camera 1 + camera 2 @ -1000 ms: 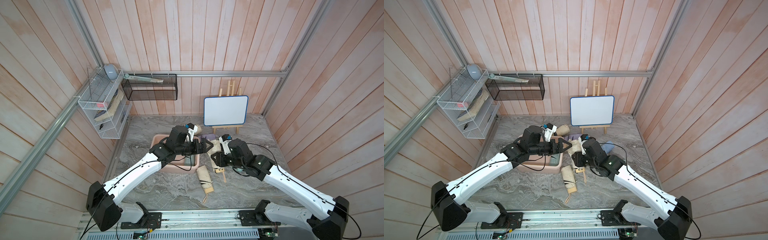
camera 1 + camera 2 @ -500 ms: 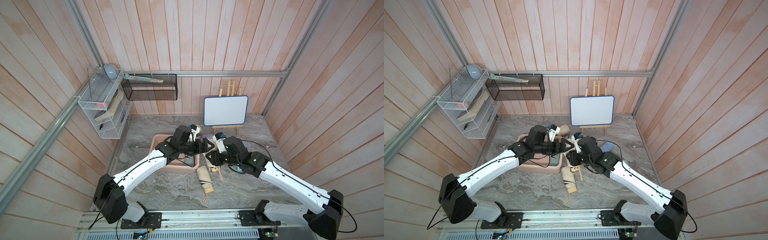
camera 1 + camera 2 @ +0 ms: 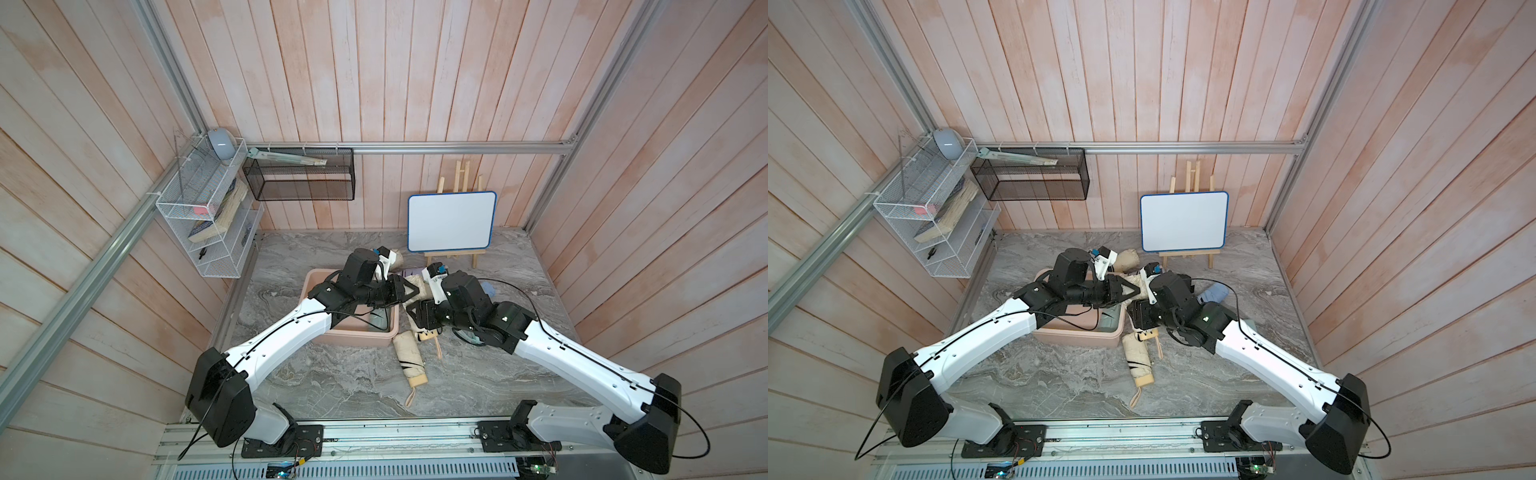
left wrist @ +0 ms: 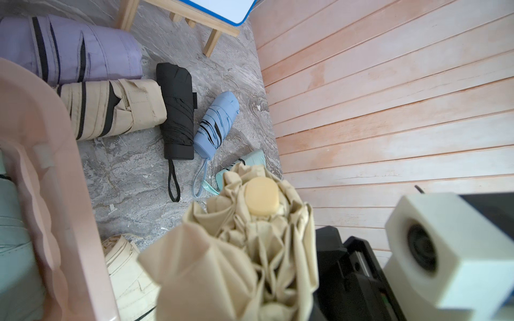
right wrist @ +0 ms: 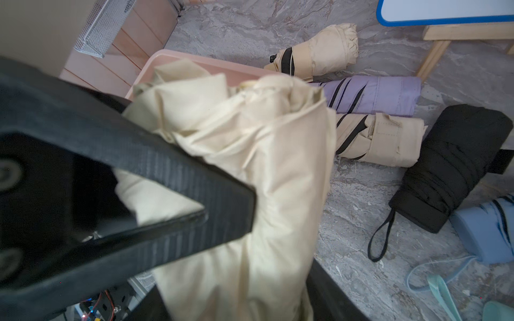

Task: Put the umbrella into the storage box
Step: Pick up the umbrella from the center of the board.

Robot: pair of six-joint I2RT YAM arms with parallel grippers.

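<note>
Umbrella (image 5: pixel 264 155) hangs just outside the box (image 3: pixel 353 337), pinched by our left gripper (image 3: pixel 1131 291); whether the right gripper (image 3: pixel 1134 312) grips it we cannot tell. Slack fabric could slip from us, dropping it outside the box.

A cream folded fabric umbrella (image 4: pixel 250 236) in the black left pincer (image 3: pixel 409 292); pale pink plastic tub (image 4: pixel 41 125) beside it; beyond, a lilac folded umbrella (image 4: pixel 69 47), black-striped.
</note>
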